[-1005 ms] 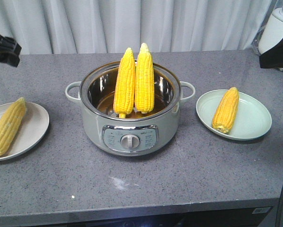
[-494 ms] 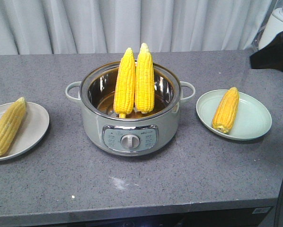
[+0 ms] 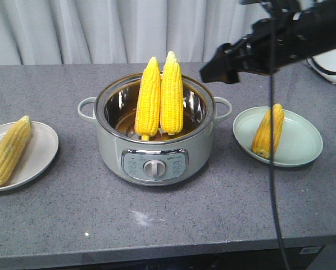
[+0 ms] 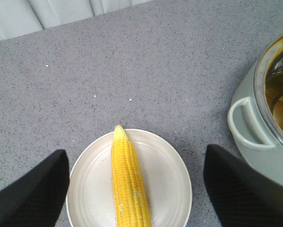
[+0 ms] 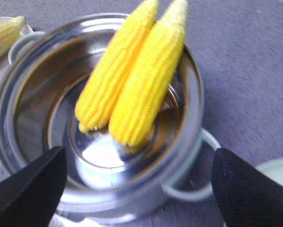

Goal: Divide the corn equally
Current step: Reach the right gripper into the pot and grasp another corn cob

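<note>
Currently, front view: pot cobs (image 3: 159, 101), two, upright in pot (image 3: 112, 149), table centre. Left cob (image 3: 9, 151) on left plate (image 3: 41, 146), table's left edge; right cob (image 3: 263, 135) on right plate (image 3: 300, 140). Right gripper (image 3: 210, 70) above pot rim. One cob served per plate; two remain.
Left wrist view: left gripper (image 4: 134, 153) spread wide, nothing held, above left cob.
Right wrist view: right gripper spread wide, nothing held, over pot cobs.
Pot panel print unreadable.

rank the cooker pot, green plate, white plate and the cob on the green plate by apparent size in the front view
1. cooker pot
2. green plate and white plate: look about alike; the white one is cut by the frame edge, so no ranking
3. cob on the green plate
</note>
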Tool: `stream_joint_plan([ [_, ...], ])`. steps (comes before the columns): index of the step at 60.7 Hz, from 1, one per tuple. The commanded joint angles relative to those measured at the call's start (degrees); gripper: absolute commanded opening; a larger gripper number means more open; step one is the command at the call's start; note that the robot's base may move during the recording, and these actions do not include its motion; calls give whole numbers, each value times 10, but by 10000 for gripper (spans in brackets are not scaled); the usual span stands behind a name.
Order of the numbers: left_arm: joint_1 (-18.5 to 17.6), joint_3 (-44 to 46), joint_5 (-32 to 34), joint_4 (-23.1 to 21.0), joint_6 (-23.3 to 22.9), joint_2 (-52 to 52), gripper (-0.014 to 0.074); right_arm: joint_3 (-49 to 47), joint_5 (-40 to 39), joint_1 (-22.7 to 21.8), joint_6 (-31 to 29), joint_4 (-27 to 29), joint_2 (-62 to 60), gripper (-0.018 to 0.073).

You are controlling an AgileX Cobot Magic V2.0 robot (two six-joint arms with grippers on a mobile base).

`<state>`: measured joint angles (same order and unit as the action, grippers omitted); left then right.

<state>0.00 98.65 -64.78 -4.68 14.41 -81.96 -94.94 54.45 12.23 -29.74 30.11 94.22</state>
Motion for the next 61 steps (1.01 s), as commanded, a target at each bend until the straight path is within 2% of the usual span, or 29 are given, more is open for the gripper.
stream_joint_plan([
  [1, 0, -1, 51, -8, -6, 27, 569, -64, -35, 12, 8, 16, 26, 594],
  [16, 0, -2, 51, -8, -6, 29, 569, -180, -32, 32, 35, 20, 141, 594],
  [29, 0, -2, 51, -9, -6, 29, 569, -242, -34, 33, 48, 17, 201, 594],
  [45, 0, -2, 51, -9, -6, 29, 569, -255, -62, 33, 41, 30, 236, 594],
  [61, 0, -2, 51, -9, -6, 29, 569, -255, -80, 33, -9, 76, 246, 589],
])
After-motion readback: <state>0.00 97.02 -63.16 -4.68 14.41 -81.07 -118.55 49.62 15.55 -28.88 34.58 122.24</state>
